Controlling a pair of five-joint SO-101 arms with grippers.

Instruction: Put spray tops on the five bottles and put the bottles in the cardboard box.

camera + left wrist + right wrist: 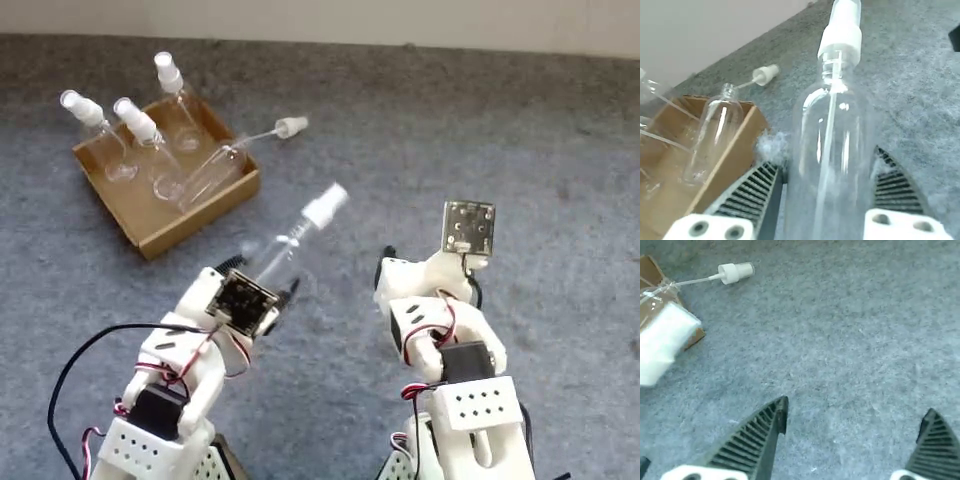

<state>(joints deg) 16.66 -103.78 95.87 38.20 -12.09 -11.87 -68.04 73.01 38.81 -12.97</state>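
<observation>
Clamped between ribbed jaws of left gripper (pixel 827 160): capped bottle (pixel 832 145), cardboard box (pixel 200 216) ahead. Already boxed with tops: three bottles (pixel 140 125). Seemingly outstanding: seating loose spray top (pixel 291 126) on fourth bottle (pixel 212 172), boxing the held one. Right gripper (pixel 857 407) spread, empty.

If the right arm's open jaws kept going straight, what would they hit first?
Likely just the grey carpet: nothing stands ahead of the right gripper, and the spray top lies off its line.

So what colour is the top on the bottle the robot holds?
White spray top; clearest in the left wrist view.
</observation>
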